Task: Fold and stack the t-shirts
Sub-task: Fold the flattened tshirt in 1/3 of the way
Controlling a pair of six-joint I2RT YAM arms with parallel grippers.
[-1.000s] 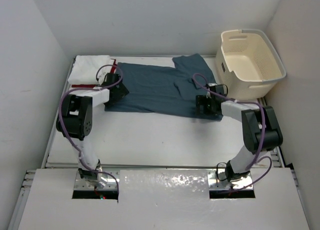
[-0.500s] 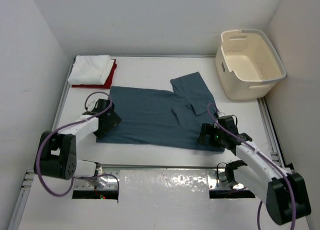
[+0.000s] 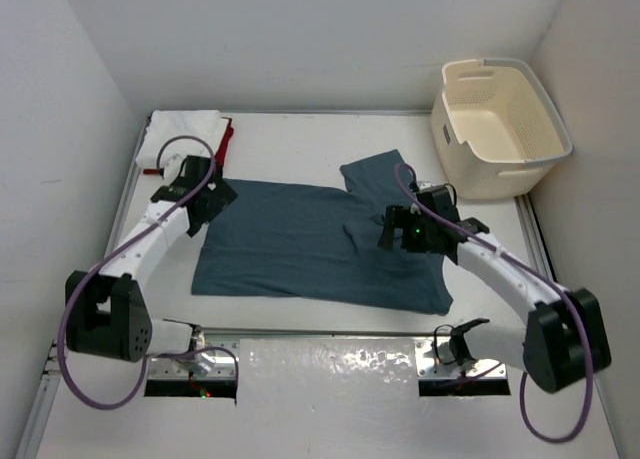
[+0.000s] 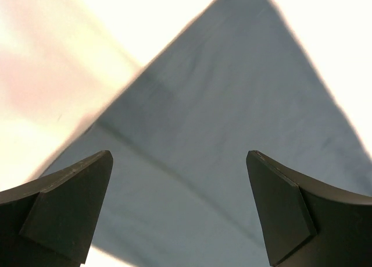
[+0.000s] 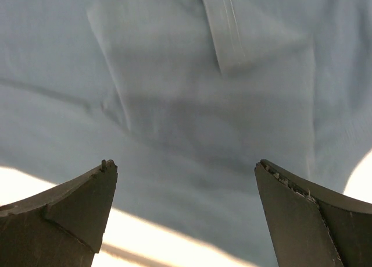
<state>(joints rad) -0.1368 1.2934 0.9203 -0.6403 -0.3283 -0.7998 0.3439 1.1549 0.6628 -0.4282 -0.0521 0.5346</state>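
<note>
Left gripper and right gripper both hang wide open, holding nothing, over the dark teal-blue t-shirt. It lies spread flat, just left of the cream laundry basket. Farther left of the basket, the white t-shirt rests on the red t-shirt.

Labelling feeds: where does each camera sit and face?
Top external: high behind the robot, looking down on the teal shirt; left gripper and right gripper show.
Left wrist: on the left arm, looking down past its open fingers at a shirt corner.
Right wrist: likewise, past open fingers at shirt creases.
All three share the shirt.
</note>
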